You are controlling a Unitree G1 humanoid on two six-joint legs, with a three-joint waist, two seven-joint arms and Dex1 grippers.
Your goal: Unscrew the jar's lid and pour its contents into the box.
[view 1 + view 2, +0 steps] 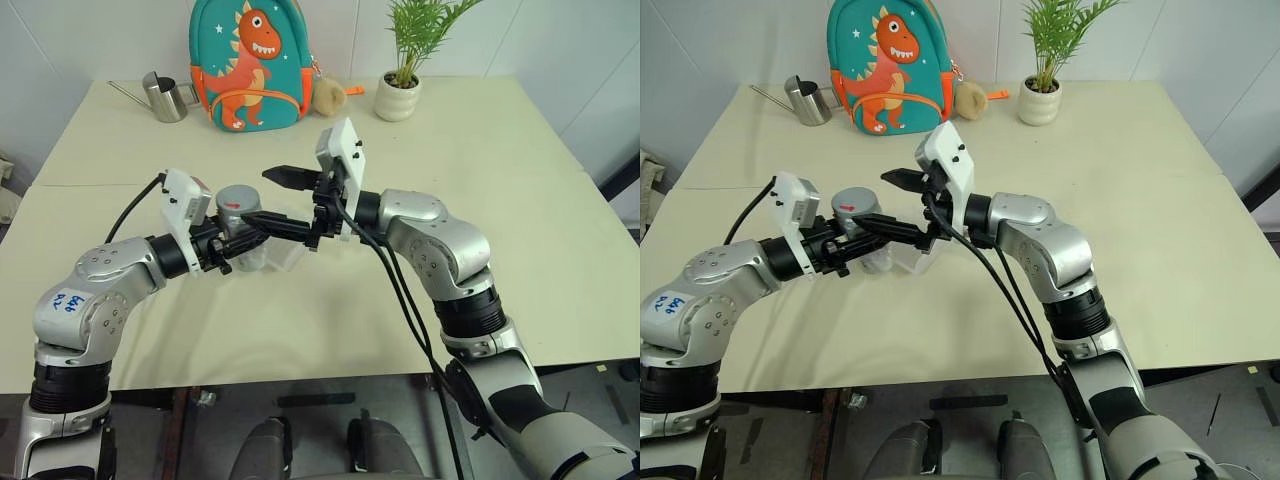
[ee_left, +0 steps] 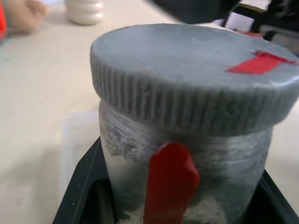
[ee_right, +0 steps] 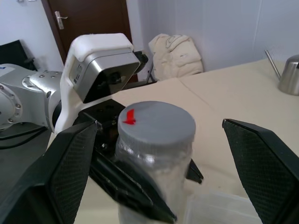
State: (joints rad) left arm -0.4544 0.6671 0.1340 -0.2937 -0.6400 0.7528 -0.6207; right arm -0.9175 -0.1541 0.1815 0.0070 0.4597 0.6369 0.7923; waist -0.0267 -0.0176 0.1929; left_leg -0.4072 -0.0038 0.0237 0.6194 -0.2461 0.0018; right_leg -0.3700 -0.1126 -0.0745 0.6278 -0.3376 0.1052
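Above the table (image 1: 480, 180), in my left claw (image 1: 232, 243), I hold the jar (image 3: 154, 179) upright, fingers clamped on it, lid (image 1: 238, 198) still on. My right claw (image 1: 279, 198) stands wide — one finger either side of the lid. The box (image 1: 918, 258) sits just to the right of the jar.

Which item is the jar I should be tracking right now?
Start at the cream table and look to its near middle, where the two arms meet. The jar is held upright in the shut left hand, above the table. Unlike the steel watering can at the back, it is clear, with a grey ribbed lid bearing a red mark.
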